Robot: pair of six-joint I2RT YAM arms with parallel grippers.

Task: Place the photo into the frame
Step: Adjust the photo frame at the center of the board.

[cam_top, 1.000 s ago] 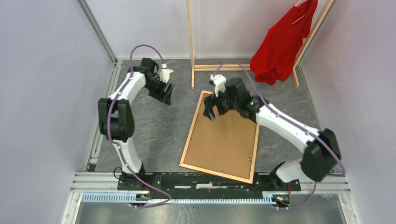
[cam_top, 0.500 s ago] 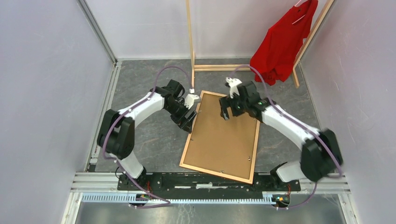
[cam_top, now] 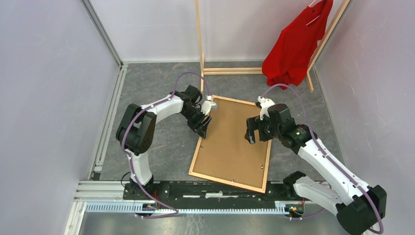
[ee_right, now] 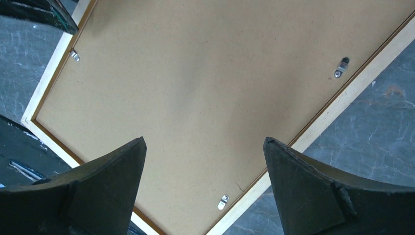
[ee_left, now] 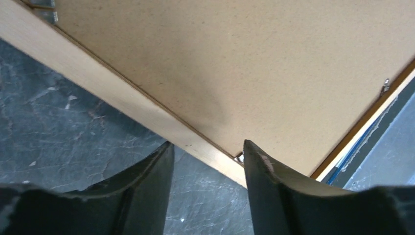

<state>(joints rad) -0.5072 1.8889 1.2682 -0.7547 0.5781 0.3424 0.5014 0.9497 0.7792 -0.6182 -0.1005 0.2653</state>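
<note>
The frame [cam_top: 195,156] lies flat on the grey table with its back up, and a plain brown backing panel [cam_top: 232,142] fills it. The photo is hidden or out of view. My left gripper [cam_top: 203,129] is open and empty at the frame's left strip [ee_left: 98,83]. In the left wrist view its jaws [ee_left: 208,144] straddle that strip beside a small metal clip [ee_left: 239,157]. My right gripper [cam_top: 249,137] is open and empty above the panel's right part. In the right wrist view [ee_right: 204,139] the panel [ee_right: 205,73] and the right strip [ee_right: 342,105] lie below it.
A pale wooden clothes rack [cam_top: 199,44] stands at the back with a red shirt [cam_top: 296,46] hanging on its right side. Grey walls close in left and right. A black rail [cam_top: 220,188] runs along the near edge by the arm bases.
My left arm swung from the back left over to the frame's left edge. My right gripper moved from the frame's far left corner toward its right side and nearer. The frame stayed put.
</note>
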